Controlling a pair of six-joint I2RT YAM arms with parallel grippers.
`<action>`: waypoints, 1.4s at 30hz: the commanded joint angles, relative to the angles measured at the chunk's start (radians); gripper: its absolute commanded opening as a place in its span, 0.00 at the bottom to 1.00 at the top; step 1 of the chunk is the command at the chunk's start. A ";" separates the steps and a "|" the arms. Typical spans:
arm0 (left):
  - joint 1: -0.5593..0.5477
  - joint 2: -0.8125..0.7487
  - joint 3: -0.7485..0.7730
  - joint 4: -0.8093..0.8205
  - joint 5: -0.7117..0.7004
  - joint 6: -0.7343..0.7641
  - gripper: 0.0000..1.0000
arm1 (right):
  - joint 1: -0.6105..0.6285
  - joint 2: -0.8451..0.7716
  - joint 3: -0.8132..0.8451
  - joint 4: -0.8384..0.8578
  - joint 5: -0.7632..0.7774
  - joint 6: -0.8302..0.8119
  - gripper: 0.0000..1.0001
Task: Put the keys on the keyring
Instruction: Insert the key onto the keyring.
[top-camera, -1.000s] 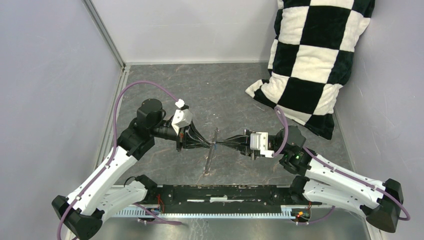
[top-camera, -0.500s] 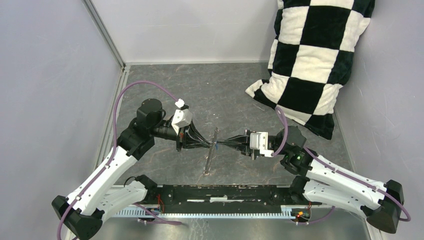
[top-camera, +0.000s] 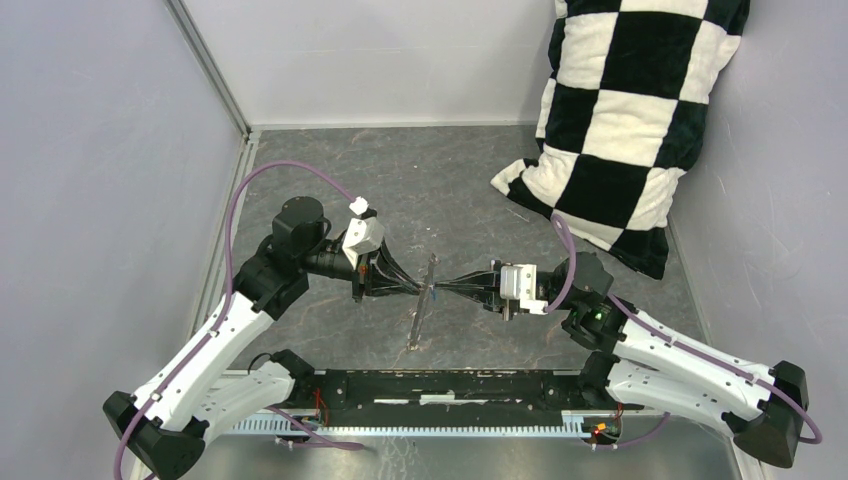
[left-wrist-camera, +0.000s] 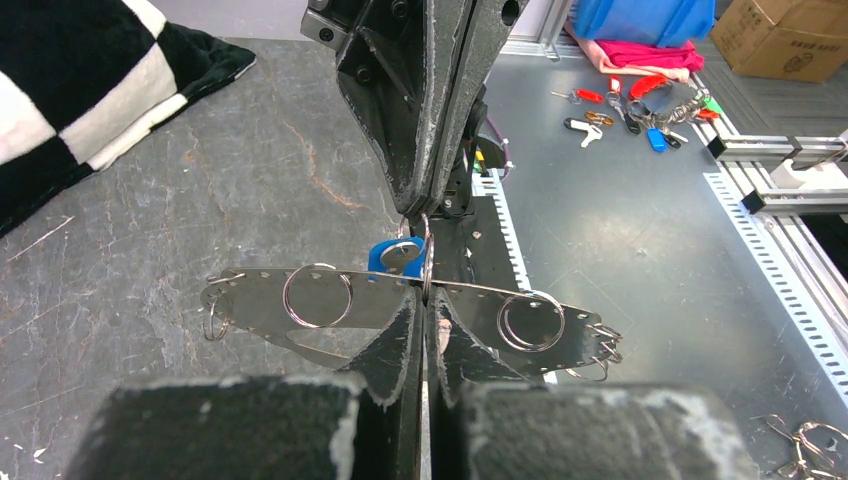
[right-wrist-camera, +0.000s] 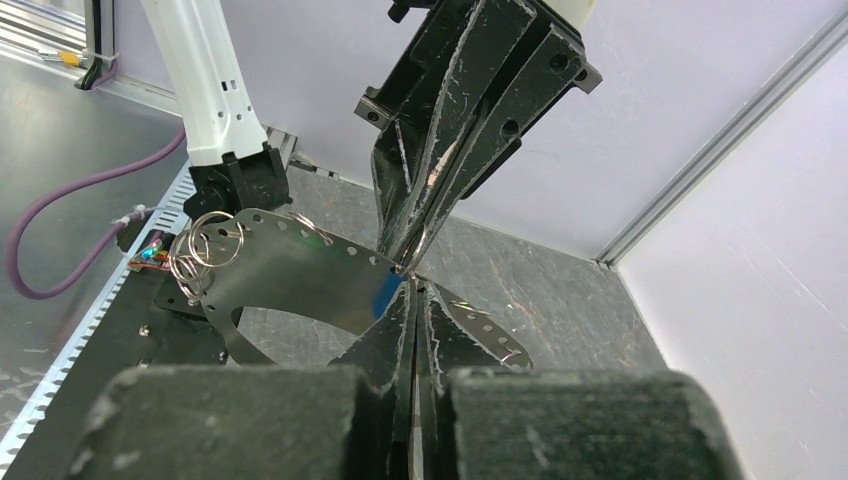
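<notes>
Here, left hand (left-wrist-camera: 422, 300): fully closed, pinching keyring (left-wrist-camera: 250, 300) rim | right hand (left-wrist-camera: 418, 216): closed, tip-to-tip opposite it, hold unclear | key (left-wrist-camera: 385, 260): blue head between the two hands, just beside keyring, above table (top-camera: 450, 190).

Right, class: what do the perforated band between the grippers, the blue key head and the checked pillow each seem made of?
Perforated band: thin sheet metal, bare and glossy, reflecting light around its punched holes. Blue key head: probably plastic or a coating, given its flat, even colour. Checked pillow: soft plush fabric, judging by its fuzzy edges and creases.
</notes>
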 joint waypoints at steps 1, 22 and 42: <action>-0.003 0.003 0.042 0.008 -0.006 0.044 0.02 | 0.007 -0.011 0.015 0.035 0.007 0.006 0.00; -0.003 0.003 0.033 0.001 -0.018 0.054 0.02 | 0.007 0.020 0.023 0.098 -0.024 0.032 0.00; -0.003 -0.025 0.019 -0.034 -0.124 0.125 0.02 | 0.007 -0.058 0.010 -0.115 0.122 0.049 0.00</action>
